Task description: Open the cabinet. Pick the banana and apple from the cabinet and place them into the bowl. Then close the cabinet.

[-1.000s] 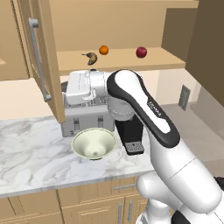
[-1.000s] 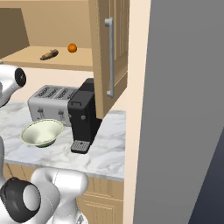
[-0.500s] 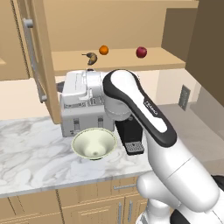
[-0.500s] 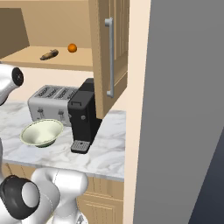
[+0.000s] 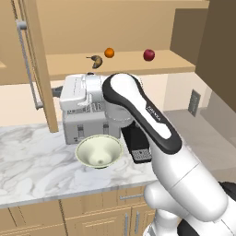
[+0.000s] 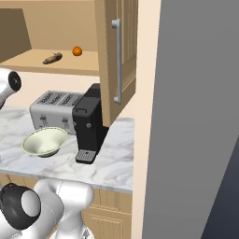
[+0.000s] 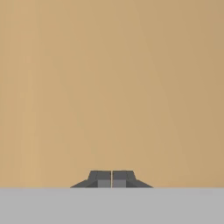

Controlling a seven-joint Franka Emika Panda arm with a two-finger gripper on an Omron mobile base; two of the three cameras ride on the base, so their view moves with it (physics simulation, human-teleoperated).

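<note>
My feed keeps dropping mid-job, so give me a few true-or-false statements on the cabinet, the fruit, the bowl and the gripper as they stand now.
1. Both doors of the light-wood wall cabinet stand open. True.
2. The yellow-brown curved banana already lies in the pale cream-green bowl. False: it lies on the cabinet shelf, and the bowl holds nothing.
3. The shiny dark-red apple sits on the shelf, right of the orange ball in the left base view. True.
4. The gripper is open. False: its fingertips are shut together, holding nothing.
5. The bowl stands on the marble counter in front of the silver toaster. True.
</note>
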